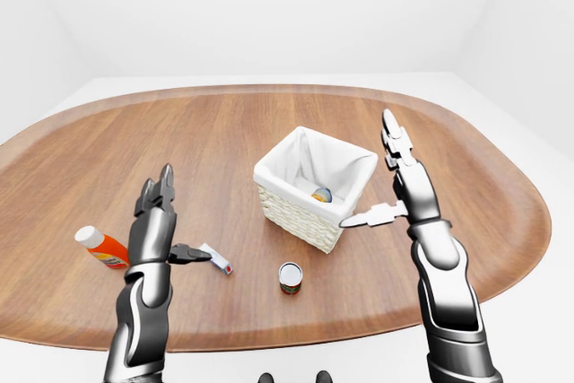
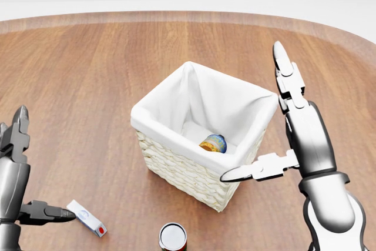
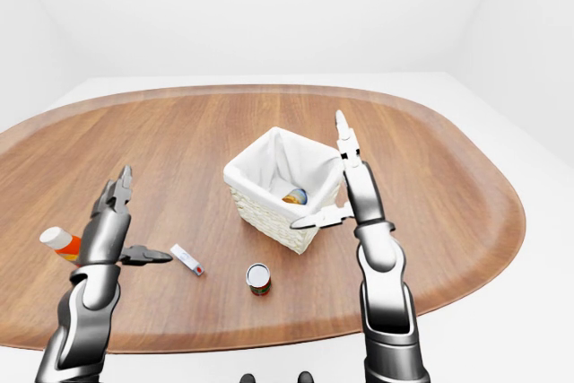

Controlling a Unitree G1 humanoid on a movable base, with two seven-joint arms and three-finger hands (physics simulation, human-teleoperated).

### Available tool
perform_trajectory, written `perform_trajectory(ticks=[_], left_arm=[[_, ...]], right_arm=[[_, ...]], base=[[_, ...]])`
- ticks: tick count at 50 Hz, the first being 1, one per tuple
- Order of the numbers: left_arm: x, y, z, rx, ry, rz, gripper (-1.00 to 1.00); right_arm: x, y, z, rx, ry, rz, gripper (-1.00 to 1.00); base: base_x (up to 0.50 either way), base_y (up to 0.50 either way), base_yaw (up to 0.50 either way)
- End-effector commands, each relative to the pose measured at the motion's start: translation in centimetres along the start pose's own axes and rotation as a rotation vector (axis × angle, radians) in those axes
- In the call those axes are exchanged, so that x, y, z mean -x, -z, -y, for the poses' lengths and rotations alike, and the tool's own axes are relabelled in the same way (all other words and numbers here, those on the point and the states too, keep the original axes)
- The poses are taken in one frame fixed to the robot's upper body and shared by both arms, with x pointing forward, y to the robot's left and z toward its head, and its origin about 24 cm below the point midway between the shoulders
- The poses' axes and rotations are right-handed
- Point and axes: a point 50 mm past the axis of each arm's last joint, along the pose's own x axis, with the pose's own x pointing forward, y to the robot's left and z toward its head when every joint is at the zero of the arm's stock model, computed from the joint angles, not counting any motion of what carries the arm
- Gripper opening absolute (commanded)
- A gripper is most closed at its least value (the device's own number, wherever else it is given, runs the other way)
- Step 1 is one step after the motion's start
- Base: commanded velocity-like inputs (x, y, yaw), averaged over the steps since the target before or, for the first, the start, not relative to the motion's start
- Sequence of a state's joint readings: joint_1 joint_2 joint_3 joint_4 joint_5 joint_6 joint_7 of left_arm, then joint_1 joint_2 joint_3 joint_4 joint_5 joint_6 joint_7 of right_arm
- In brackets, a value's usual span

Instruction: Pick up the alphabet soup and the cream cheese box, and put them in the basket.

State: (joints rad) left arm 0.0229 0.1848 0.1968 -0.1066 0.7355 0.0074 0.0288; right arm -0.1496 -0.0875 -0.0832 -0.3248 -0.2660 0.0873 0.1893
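A wide oval wooden bench (image 1: 134, 150) carries everything here. Near its middle stands the basket (image 2: 176, 166), a woven one with a white cloth lining, and a small round item (image 2: 213, 143) lies inside on the lining; I cannot tell what it is.

The soup (image 1: 290, 276) stands upright on the bench just below the basket in the left-eye view, apart from it and untouched. It sits between the two hands, nearer the bottom edge than either.

The box (image 2: 87, 218) lies flat on the wood to the left of the soup. The left hand (image 1: 161, 221) is raised beside it with fingers straight up and spread, gripping nothing; its thumb points right, with the tip at the box's near end, though I cannot tell whether they touch.

The right hand (image 2: 294, 133) stands at the basket's right corner, fingers stretched upward, thumb reaching left across the wicker wall, empty too.

An orange bottle (image 1: 101, 247) with a white cap lies to the left of the left hand.
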Motion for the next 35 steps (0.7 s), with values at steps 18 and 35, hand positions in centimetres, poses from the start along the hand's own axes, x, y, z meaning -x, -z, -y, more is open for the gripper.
perform_trajectory(ticks=[18, 35], left_arm=[[-3.1, 3.7, -1.3, -0.389, 0.061, -0.019, 1.00], [-3.4, 3.7, -0.6, -0.557, 0.047, 0.024, 1.00]], right_arm=[[0.6, 2.0, 0.4, -0.055, 0.055, -0.081, 1.00], [0.4, 1.4, 1.3, -0.078, 0.088, -0.046, 1.00]], base=[[0.00, 0.00, 0.00], [0.00, 0.00, 0.00]])
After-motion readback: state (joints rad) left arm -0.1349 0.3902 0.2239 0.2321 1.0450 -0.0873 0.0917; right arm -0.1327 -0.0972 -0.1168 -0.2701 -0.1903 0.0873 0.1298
